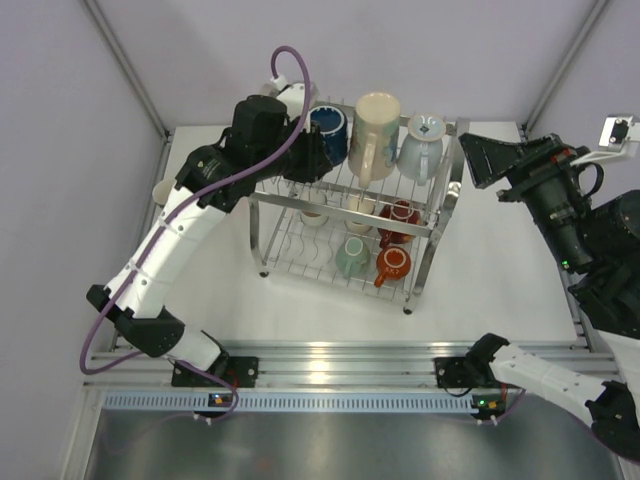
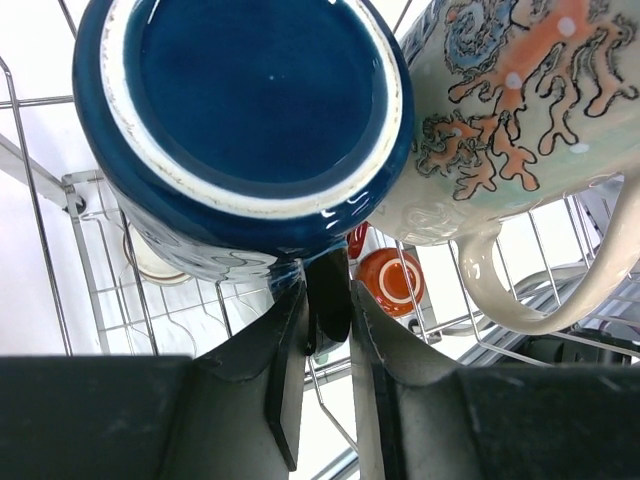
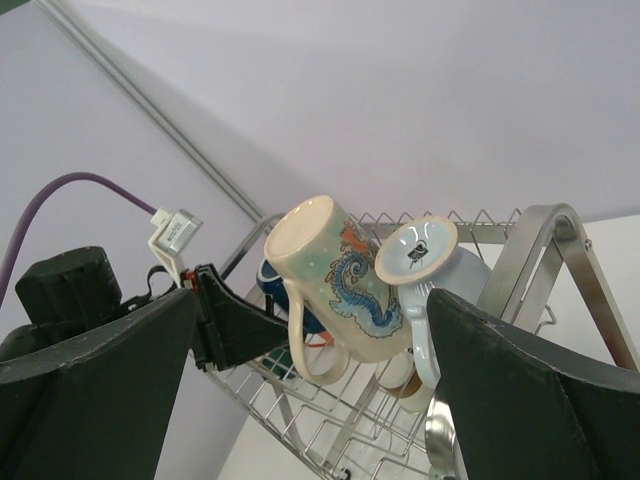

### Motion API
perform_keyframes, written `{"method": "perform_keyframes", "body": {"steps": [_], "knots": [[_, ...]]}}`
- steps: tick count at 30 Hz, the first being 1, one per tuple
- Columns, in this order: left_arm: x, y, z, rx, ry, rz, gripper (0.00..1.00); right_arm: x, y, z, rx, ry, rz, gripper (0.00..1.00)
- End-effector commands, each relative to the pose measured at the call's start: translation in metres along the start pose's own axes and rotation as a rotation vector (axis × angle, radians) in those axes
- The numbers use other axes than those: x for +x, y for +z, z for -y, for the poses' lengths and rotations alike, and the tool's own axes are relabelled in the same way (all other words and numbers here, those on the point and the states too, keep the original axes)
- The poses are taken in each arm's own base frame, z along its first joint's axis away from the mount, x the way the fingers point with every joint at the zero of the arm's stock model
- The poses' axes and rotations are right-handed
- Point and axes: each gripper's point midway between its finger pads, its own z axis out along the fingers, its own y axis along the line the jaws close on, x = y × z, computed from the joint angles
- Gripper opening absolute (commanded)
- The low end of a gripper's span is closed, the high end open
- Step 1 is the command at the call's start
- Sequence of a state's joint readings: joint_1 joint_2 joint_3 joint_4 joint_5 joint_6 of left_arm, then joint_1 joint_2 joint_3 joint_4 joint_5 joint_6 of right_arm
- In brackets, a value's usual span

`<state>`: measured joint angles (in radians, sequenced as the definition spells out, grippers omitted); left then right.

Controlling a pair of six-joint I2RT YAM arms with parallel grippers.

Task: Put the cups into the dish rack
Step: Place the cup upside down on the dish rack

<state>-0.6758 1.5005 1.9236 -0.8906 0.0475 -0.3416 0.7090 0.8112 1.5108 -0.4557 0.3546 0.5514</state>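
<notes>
Left claw (image 1: 300, 150), with its arm stretching forward over the dish rack (image 1: 445, 215), is gripping the navy mug (image 1: 328, 133) on the upper tier. Three mugs are sitting there, and at least four cups are sitting below.

Left wrist: fingers (image 2: 285, 360) are pinching that mug's dark handle, with the printed mug (image 2: 500, 120) just beside.

Right wrist: right claw (image 3: 311, 295) is hovering off the rack's right end, fingers standing wide apart and holding nothing.

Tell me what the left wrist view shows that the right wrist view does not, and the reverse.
Left wrist only: the underside of the navy mug, and the left gripper shut on its handle. Right wrist only: the pale blue-grey mug, the purple cable and the open right gripper. Both: the printed mug and the dish rack.
</notes>
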Motion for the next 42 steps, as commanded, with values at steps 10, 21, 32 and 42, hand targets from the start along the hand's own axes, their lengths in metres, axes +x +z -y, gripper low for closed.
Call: {"method": "perform_keyframes", "body": {"steps": [10, 21, 32, 42], "knots": [[-0.013, -0.007, 0.023, 0.112, -0.005, 0.051, 0.22, -0.008, -0.004, 0.002, 0.007, 0.002, 0.036, 0.99], [-0.018, -0.015, 0.024, 0.115, -0.006, 0.076, 0.3, -0.009, -0.005, 0.003, 0.007, 0.001, 0.038, 1.0], [-0.032, -0.031, 0.013, 0.047, -0.009, 0.145, 0.4, -0.005, -0.004, 0.004, 0.015, -0.001, 0.025, 0.99], [-0.083, -0.068, 0.006, -0.032, -0.026, 0.358, 0.44, -0.001, -0.005, 0.009, 0.036, -0.015, 0.003, 0.99]]}}
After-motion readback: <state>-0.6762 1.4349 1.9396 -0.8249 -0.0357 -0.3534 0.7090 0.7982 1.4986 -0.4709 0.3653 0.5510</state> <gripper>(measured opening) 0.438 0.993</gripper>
